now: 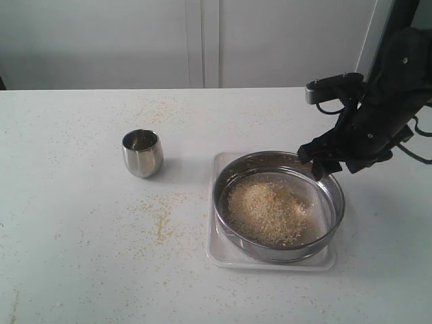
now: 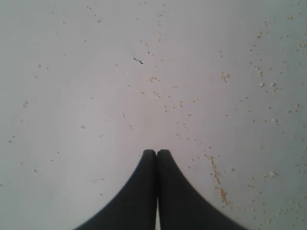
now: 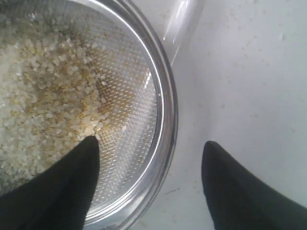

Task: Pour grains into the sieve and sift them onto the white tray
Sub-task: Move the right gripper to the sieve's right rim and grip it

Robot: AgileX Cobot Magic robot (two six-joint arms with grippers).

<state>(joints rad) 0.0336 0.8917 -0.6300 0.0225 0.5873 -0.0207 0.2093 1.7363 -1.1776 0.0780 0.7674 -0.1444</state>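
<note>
The steel sieve rests on the white tray at centre right, with a beige heap of grains on its mesh. My right gripper is open at the sieve's far right edge. In the right wrist view its jaws straddle the sieve's rim, one finger over the mesh beside the grains, the other outside over the table. A corner of the tray shows beyond the rim. My left gripper is shut and empty above bare table, and the exterior view does not show it.
A small rounded steel cup stands upright on the table left of the tray. Loose grains lie scattered over the tabletop between cup and tray, and more spilled grains dot the surface under the left gripper.
</note>
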